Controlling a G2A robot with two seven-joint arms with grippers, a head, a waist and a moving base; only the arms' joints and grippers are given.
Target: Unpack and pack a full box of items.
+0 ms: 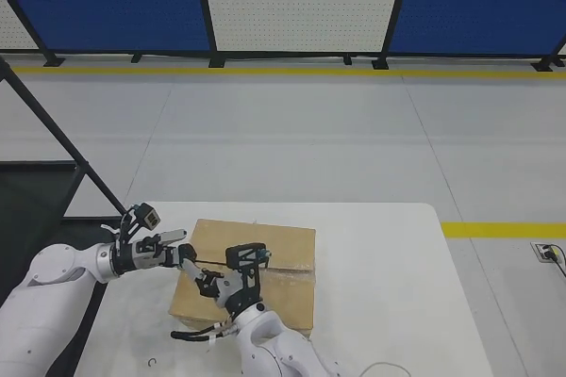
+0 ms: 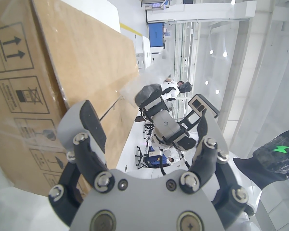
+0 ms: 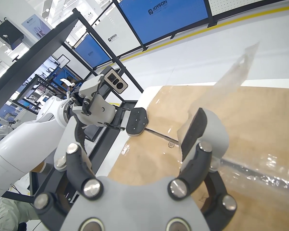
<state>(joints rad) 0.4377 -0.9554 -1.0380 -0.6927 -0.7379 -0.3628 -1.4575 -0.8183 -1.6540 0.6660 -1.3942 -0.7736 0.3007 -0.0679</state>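
We see a closed brown box (image 1: 264,264), lower centre, clear tape (image 3: 236,70) peeled up. Left hand (image 2: 145,116) spread, empty; right hand (image 3: 134,133) spread, tape clinging.

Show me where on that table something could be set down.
The widest bare patch is the table, from the cardboard box out to the table's right edge in the top view. Only a thin strip lies behind the box. The box's left end is crowded: the left gripper and right gripper both hang there.

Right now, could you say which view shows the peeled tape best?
The right wrist view: the tape rises off the box. The left wrist view shows a hazy bunch; in the top view it's too small.
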